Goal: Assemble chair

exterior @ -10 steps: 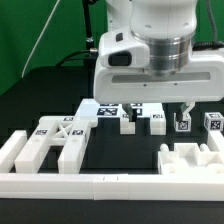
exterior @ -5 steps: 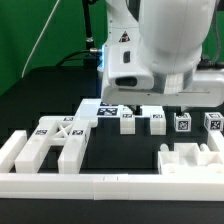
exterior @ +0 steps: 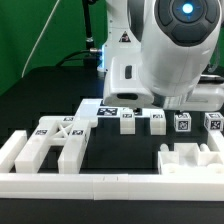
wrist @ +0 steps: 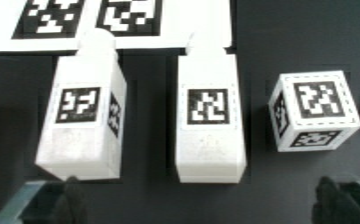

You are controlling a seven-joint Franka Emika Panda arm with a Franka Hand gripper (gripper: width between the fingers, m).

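White arm wrist housing has swung toward the exterior view's right since the earlier frame; parts unmoved. Gripper wide open, empty, dark fingertips spread apart. Two long white plastic tagged bars lie parallel in the middle of the black counter, far ends at the marker board edge: outer bar, and middle bar beside a small white tagged cube. Middle bar sits straight ahead of the gripper, long axis pointing at it, crosswise to the finger line. Likely grasp: across its narrow width.
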